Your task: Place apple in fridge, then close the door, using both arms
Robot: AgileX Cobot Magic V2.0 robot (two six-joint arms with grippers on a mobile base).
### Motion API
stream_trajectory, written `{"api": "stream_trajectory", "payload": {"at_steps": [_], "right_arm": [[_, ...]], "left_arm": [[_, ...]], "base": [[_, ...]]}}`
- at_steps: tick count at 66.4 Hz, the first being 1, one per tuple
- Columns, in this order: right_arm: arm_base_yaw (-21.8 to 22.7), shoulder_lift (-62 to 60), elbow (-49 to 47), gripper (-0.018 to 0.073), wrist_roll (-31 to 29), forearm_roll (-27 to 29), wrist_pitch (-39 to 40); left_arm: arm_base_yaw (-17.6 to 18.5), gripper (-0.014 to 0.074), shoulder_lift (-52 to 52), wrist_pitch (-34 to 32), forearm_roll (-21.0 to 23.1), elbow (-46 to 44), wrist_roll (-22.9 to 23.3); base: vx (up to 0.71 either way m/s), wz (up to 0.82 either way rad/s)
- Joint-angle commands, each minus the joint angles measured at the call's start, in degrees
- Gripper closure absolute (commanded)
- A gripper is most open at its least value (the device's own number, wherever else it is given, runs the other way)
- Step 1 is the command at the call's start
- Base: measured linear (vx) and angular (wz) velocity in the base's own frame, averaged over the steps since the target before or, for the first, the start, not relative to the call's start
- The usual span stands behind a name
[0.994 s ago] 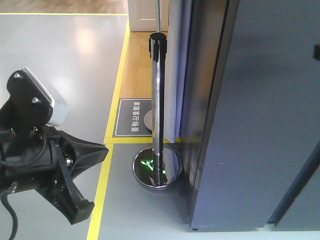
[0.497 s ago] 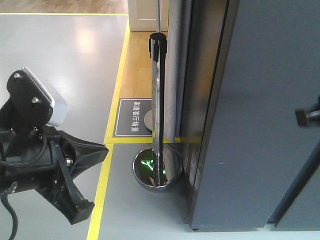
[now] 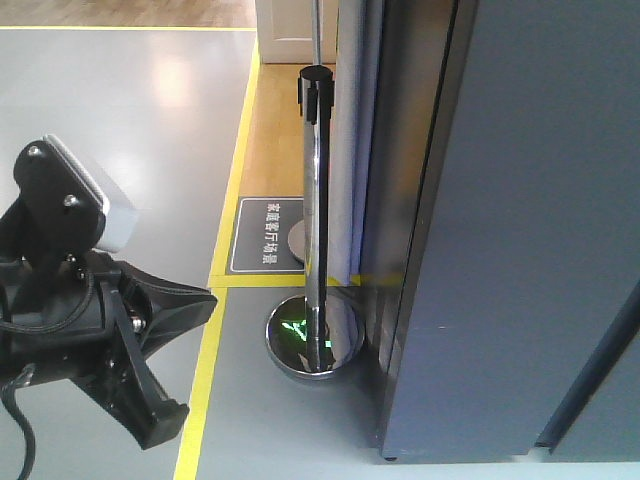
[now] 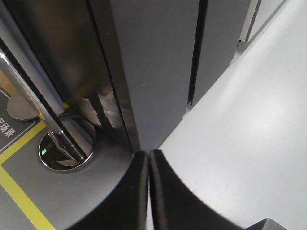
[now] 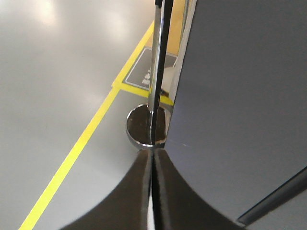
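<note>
A chrome post (image 3: 316, 220) on a round base (image 3: 313, 340) stands just beside the fridge (image 3: 520, 240). Left claw (image 4: 148, 160) and right claw (image 5: 152, 158) both clenched, empty.

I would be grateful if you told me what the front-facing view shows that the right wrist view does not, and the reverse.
Only the front-facing view shows the left arm from outside, with a white-cased unit on top, and the black cap of the chrome post.

Only the right wrist view shows the right gripper, its jaws closed together with nothing between them.

Both show the dark grey fridge, the chrome post on its round base, the yellow floor tape and the dark floor sign.
</note>
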State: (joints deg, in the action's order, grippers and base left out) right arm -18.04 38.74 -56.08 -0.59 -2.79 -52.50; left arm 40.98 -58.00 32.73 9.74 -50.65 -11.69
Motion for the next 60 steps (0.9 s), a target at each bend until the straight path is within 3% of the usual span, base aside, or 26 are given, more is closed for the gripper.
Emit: {"api": "stream_trajectory", "payload": {"at_steps": [1,41,47,53,60], "right_arm": [[0.0,-2.9,1.5,0.0561,-0.8,0.1,5.5],[0.0,-5.2,3.1,0.0561,-0.6,0.4,4.7],[0.0,-5.2,3.1,0.0561,-0.6,0.4,4.7],[0.0,-5.2,3.1,0.0561,-0.6,0.3,4.7],[0.0,-5.2,3.1,0.0561,-0.6,0.3,4.7]], "left_arm": [[0.1,0.0602,0.8,-3.8,0.6,-1.5,0.4],[0.1,0.0602,0.5,-3.8,0.6,-1.5,0.4],[-0.3,0.0602,2.2,-3.5,-2.5,-1.5,0.5],[-4.7,0.0602,5.3,-4.4,-3.8,-0.5,3.9],[-14.1,0.0602,10.7,-8.0,-3.9,4.3,7.3]], "base": [[0.0,0.0],[0.0,0.0],[0.0,0.0],[0.0,0.0],[0.0,0.0]]}}
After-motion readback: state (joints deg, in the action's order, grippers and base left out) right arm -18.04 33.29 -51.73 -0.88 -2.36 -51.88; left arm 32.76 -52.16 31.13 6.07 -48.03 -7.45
